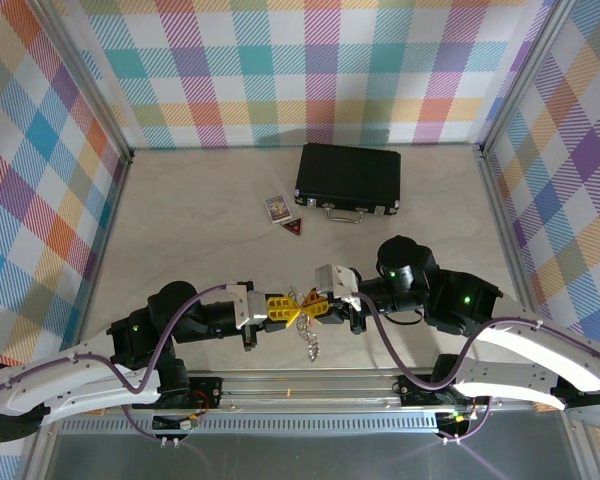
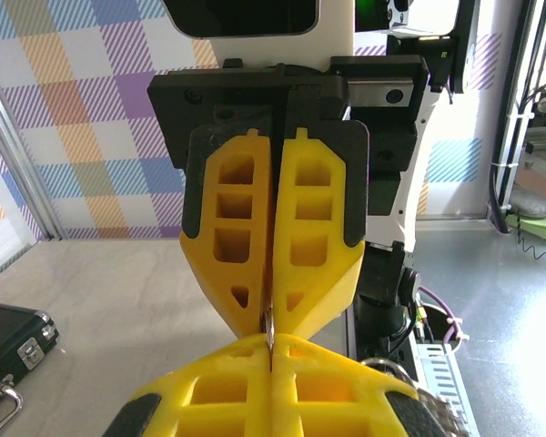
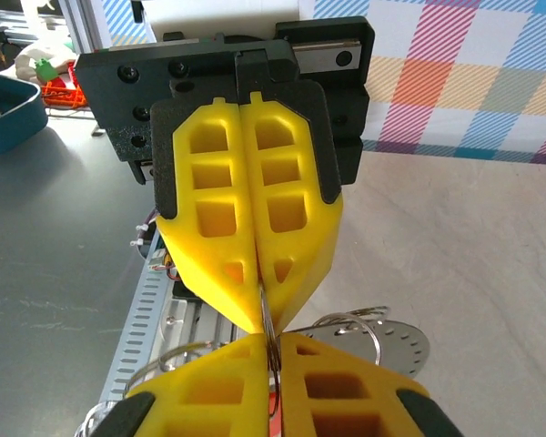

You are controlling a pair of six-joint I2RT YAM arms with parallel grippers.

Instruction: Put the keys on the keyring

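Observation:
My two grippers meet tip to tip high over the table's near edge. The left gripper [image 1: 291, 308] [image 2: 271, 353] is shut on a thin metal edge of the keyring [image 2: 269, 326]. The right gripper [image 1: 309, 310] [image 3: 272, 353] is shut on the keyring's wire loop [image 3: 267, 320], which runs from its fingertips into the left gripper's tips. A sliver of red [image 3: 269, 414], perhaps the keys' red head, sits deep between the right fingers. More wire loops and a round silvery disc [image 3: 396, 344] lie beside them. A cluster of silvery pieces [image 1: 310, 345] hangs below both grippers.
A shut black case [image 1: 348, 180] with a handle lies at the back centre. A small printed card [image 1: 277, 208] and a dark red triangular tag [image 1: 296, 228] rest in front of it. Checked walls enclose three sides, and a slotted metal rail [image 1: 310, 385] runs along the near edge.

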